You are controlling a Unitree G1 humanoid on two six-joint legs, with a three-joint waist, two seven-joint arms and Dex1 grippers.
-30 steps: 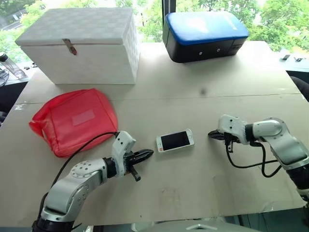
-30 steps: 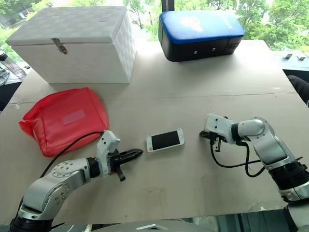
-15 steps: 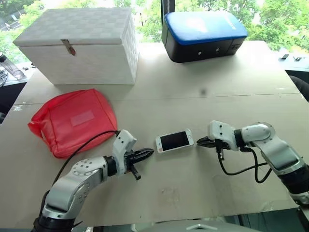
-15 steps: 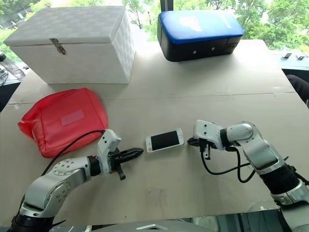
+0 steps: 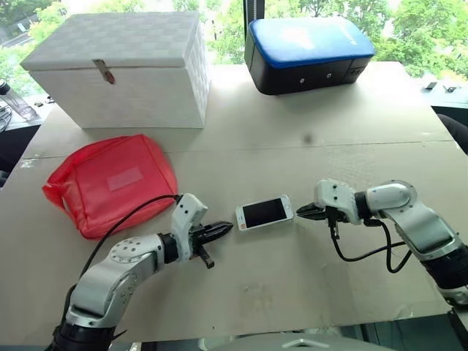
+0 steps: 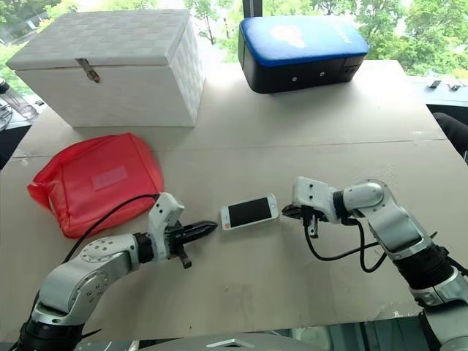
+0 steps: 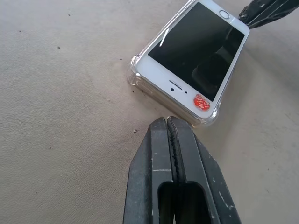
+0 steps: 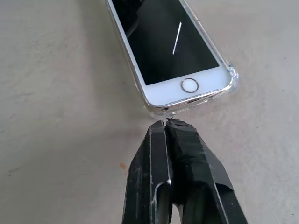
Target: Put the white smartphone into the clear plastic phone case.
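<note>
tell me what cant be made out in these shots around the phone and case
- Whether the white smartphone is fully seated in the clear plastic phone case: left wrist view, the far rim runs past the picture's edge.
- Whether the right gripper touches the case: right wrist view, tips meet its edge with no visible gap.
- The phone's far end: right wrist view, cut off.
- The red sticker's print: too small.

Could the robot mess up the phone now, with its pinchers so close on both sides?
Maybe. The white smartphone sits in the clear plastic phone case, and both shut grippers, left and right, point at its two ends. A push from one end could slide it across the table. In the left wrist view no corner in sight looks raised.
</note>
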